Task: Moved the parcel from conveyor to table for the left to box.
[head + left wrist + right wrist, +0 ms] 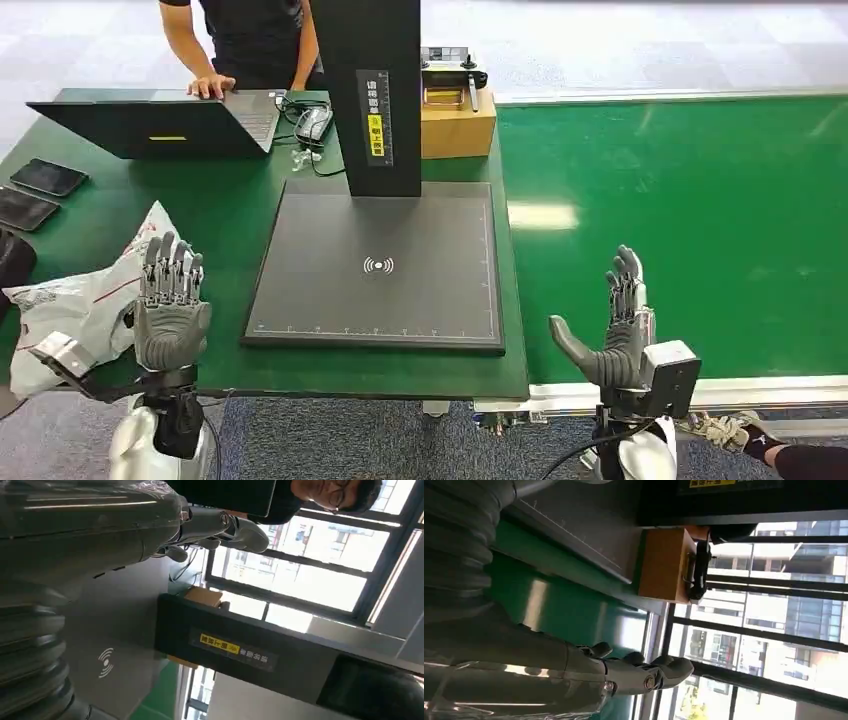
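At the far left of the head view, low in the frame, a white plastic parcel (pixel 75 300) lies crumpled on the edge of the green surface (pixel 215 215), partly hanging past it. The left hand (pixel 170 300) stands just beside it, to the right, palm toward the camera, fingers upright and apart, holding nothing; whether it touches the bag I cannot tell.

In the middle sits a dark scanning pad (pixel 380 265) with a wireless mark, and a black post (pixel 372 95) with a yellow label rises from its upper edge. In the upper left a person (pixel 250 40) rests a hand on a laptop (pixel 160 122); two phones (pixel 35 192) lie at the left edge. A cardboard box (pixel 458 125) stands right of the post.

The right half of the frame is the green conveyor (pixel 680 220), bare where it shows. The right hand (pixel 615 330) hovers over its lower edge, open, thumb out to the left, fingers straight up, gripping nothing.

My reading is that no parcel is ready on the belt, so the task stands between parcels: the one visible bag is already on the surface at the left. The next move likely calls for the right hand to wait for a parcel to arrive, then reach out over the belt and close around it.
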Robot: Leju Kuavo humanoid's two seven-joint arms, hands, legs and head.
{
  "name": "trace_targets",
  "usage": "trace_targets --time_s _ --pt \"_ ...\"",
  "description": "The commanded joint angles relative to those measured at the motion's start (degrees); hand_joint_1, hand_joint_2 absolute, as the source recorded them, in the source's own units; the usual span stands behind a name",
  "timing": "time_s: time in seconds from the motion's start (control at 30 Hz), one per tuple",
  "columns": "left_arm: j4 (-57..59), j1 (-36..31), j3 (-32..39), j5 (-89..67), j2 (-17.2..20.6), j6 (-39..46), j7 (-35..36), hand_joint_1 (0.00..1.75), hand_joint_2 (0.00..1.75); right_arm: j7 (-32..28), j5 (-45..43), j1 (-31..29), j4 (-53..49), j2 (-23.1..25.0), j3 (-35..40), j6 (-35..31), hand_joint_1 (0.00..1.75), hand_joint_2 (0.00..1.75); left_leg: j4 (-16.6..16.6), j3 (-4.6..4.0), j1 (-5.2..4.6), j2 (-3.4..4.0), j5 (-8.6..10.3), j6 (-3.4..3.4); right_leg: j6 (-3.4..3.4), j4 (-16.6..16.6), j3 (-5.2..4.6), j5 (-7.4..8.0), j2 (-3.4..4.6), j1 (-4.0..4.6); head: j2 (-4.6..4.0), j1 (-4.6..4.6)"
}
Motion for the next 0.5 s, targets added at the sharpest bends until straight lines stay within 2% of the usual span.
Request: trace_targets --time_s 0.03,0.5 --pt "-0.1 -0.3 -0.7 0.1 -0.2 0.0 0.2 0.0 1.75 0.0 -0.1 -1.4 3.4 0.7 0.4 -0.1 0.0 1.75 0.0 0.08 0.06 0.03 -0.01 -0.1 0.06 -0.1 0.08 0.01 0.07 0.04 0.0 0.0" --pt "-0.1 -0.3 -0.7 0.1 -0.2 0.0 0.2 0.0 1.75 0.0 -0.1 -1.4 3.4 0.7 0.4 -0.1 0.0 1.75 -0.1 0.18 0.06 -0.02 -0.02 -0.17 0.09 -0.1 0.18 -0.02 0.04 0.03 0.0 0.0"
